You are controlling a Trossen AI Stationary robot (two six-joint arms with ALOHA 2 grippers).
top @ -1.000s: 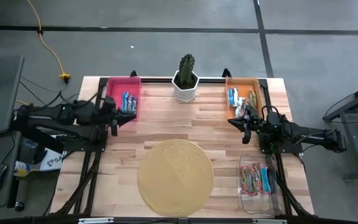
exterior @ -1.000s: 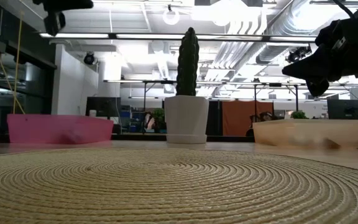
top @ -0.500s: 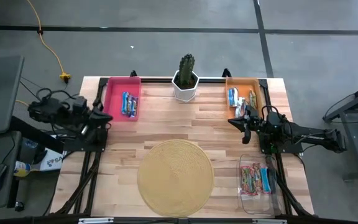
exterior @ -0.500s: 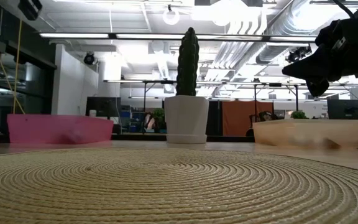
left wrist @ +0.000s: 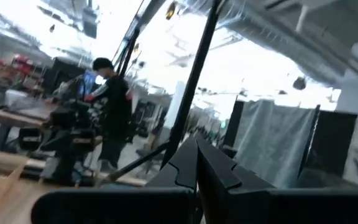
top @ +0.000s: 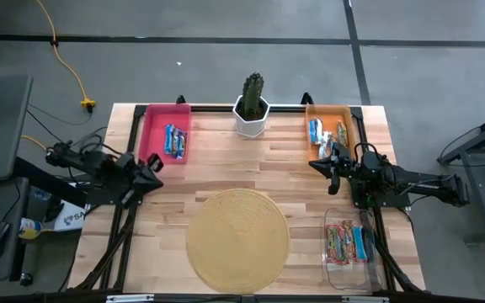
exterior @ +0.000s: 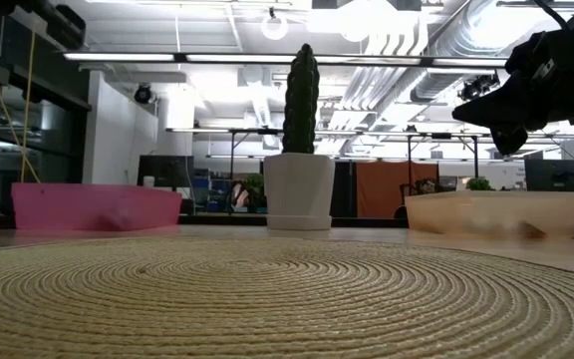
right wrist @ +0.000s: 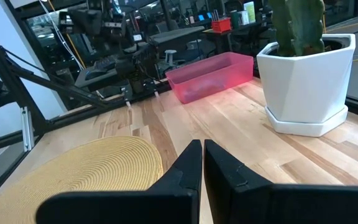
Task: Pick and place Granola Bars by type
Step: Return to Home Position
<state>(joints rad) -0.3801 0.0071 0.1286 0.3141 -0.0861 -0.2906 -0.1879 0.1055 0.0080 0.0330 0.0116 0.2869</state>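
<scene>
**A:** Gripper status?

**B:** left gripper (top: 153, 167) sits toward the 9 o'clock edge of the table (top: 226, 164), just beside the 7 o'clock corner of the pink bin (top: 152, 135). In the left wrist view its fingers are pressed together with nothing between them. right gripper (top: 317, 164) is at 3 o'clock, just off the 6 o'clock end of the orange bin (top: 331, 109). Its fingers are together bar a hairline gap, and it's empty too.

**A:** Where are the Granola Bars (top: 173, 140)?

**B:** Three spots:
- **10 o'clock:** blue ones lie in the pink bin, against its 3 o'clock wall.
- **2 o'clock:** a few lie in the orange bin. One is blue-white and at least one is tan; the rest are too small to sort.
- **4 o'clock:** pink/red and blue ones lie side by side in the clear tray (top: 349, 273).

**A:** Other items?

**B:** A cactus (top: 253, 86) in a white pot (top: 252, 122) stands upright at 12 o'clock, between the two bins. A round woven mat (top: 238, 234) lies at 6 o'clock, near the tray but apart from it. The left wrist view shows a person (left wrist: 112, 112) in a dark top in the room beyond the table.
</scene>
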